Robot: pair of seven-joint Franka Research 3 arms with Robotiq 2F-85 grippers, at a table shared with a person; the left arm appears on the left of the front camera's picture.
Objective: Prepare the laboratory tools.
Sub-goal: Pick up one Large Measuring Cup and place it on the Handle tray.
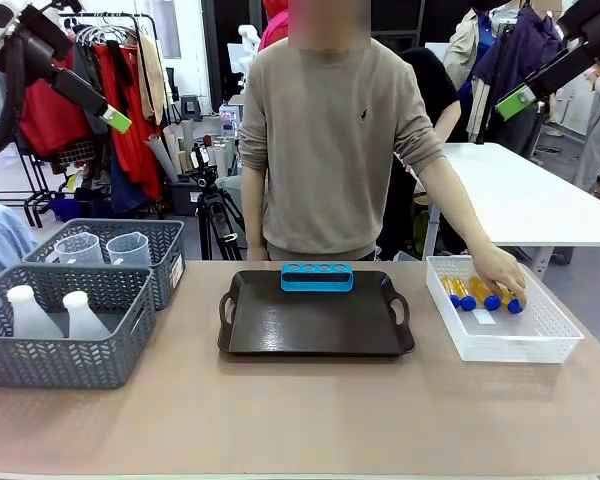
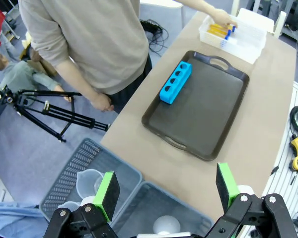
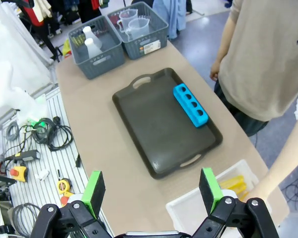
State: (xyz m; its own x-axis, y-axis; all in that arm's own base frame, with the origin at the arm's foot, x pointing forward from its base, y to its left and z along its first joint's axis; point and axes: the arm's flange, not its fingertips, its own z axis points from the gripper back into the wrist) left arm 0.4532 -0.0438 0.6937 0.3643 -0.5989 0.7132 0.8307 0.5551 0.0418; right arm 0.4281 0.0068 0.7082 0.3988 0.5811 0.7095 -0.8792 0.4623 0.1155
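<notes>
Hovering high over the table (image 1: 280, 420), the left gripper (image 2: 166, 173) has its green-padded fingers spread wide apart with nothing between them. Its wrist view looks down on the two grey baskets at the table's left end. The right gripper (image 3: 151, 172) is raised the same way, fingers apart and gripping nothing. A corner of the white lattice basket (image 1: 500, 350) lies below it.

Positions noted:
- The blue four-hole rack (image 1: 317, 277) sits on the dark brown handled tray (image 1: 315, 325), along its far rim, holes facing up, mid-table.
- The four blue-capped tubes (image 1: 475, 292) hold amber liquid. They lie on their sides, close together, in the far part of the white lattice basket, right of the tray.
- The person's hand (image 1: 500, 270) reaches into that basket and rests on the rightmost tubes.
- Two white translucent conical flasks (image 1: 25, 310) stand upright in the nearer grey lattice basket (image 1: 60, 350).
- Two clear measuring beakers (image 1: 80, 248) stand side by side in the farther grey lattice basket (image 1: 165, 260), directly behind the nearer one.
</notes>
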